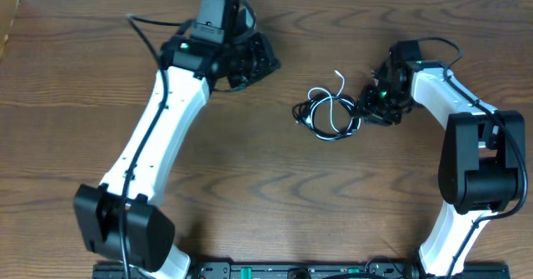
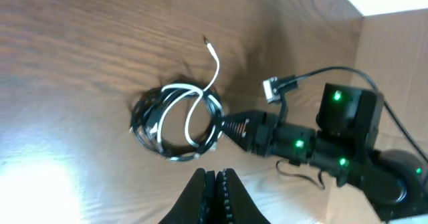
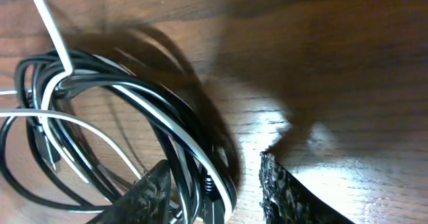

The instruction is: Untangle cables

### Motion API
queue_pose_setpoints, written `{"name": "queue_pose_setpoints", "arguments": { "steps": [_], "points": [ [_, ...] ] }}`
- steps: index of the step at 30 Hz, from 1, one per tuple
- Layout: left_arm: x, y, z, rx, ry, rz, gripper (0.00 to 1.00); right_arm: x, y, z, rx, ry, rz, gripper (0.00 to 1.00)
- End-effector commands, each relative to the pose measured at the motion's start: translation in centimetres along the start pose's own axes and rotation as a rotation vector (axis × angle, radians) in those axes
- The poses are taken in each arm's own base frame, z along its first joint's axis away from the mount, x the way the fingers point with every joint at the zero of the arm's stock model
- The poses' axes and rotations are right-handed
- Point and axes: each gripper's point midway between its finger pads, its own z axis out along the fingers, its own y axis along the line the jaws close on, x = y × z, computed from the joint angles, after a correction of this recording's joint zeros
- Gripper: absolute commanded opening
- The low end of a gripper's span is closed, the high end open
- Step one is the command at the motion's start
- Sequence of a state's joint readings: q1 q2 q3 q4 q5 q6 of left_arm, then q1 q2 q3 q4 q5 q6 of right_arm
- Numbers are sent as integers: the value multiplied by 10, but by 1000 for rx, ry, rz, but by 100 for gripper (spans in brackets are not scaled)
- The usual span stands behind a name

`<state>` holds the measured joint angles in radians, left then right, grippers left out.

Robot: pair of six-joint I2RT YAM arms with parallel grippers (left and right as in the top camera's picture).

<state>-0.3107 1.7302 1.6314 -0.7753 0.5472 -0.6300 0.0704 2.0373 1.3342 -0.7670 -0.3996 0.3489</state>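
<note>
The cables, one black cord [image 3: 100, 55] and one white cord [image 3: 48, 23], lie coiled together mid-table. The coil's rim runs between the spread fingers of the right gripper [image 3: 210, 187], which sits low at the coil's right side. The white cord's free end pokes out toward the far edge. The left gripper [image 2: 214, 178], fingers pressed together and empty, hangs well apart above the wooden table [image 1: 266, 212].

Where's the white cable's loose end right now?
Overhead view: the white cable's loose end sticks out of the tangled coil toward the far edge, left of the right gripper.
</note>
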Motion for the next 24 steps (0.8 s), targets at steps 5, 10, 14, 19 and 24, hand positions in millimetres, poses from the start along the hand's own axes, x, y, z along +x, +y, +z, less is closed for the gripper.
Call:
{"name": "queue_pose_setpoints", "arguments": {
  "steps": [5, 10, 14, 19, 24],
  "points": [
    [21, 12, 30, -104, 70, 67, 7, 3, -15, 8, 69, 12, -18, 35],
    [31, 26, 59, -211, 83, 98, 13, 0, 2, -10, 6, -23, -68, 38],
    [36, 42, 87, -284, 100, 112, 24, -6, 17, -43, -17, -109, -110, 43],
    [39, 70, 121, -356, 138, 113, 34, -7, 30, -81, -27, -200, -145, 51],
    [50, 103, 149, -423, 205, 81, 40, -3, 31, -93, -12, -218, -154, 53]
  ]
}}
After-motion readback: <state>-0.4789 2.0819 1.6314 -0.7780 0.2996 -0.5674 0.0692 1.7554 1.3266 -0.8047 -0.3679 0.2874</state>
